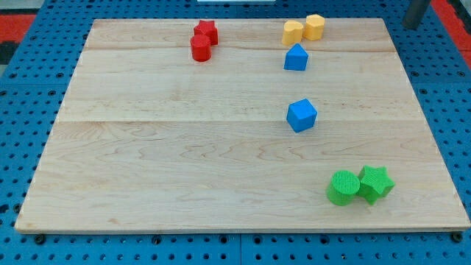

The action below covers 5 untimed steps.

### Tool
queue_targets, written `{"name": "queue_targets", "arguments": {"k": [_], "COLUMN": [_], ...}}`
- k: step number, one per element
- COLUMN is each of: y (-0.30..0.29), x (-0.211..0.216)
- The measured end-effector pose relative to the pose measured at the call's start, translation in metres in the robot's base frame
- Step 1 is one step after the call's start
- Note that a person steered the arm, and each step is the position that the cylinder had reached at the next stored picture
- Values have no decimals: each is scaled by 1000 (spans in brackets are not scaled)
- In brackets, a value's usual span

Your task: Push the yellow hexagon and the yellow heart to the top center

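The yellow heart [293, 32] and the yellow hexagon [315, 26] touch each other near the view's top edge of the wooden board [184, 147], right of centre; the hexagon is on the right. A dark rod enters at the view's top right. My tip [413, 26] is just beyond the board's top right corner, well to the right of the hexagon and touching no block.
A red star [207, 31] and a red cylinder [201, 48] sit together at the top, left of centre. A blue house-shaped block [296, 57] lies just below the heart. A blue cube [302, 115] is mid-board. A green cylinder [343, 187] and a green star [375, 182] are at bottom right.
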<state>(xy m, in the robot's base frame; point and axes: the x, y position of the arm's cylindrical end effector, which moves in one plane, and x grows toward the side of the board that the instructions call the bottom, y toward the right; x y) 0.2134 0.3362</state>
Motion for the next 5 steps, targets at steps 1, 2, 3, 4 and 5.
{"name": "queue_targets", "arguments": {"k": [1, 2, 3, 4, 5], "y": [9, -3, -45, -105, -153], "x": [2, 21, 10, -3, -8]}}
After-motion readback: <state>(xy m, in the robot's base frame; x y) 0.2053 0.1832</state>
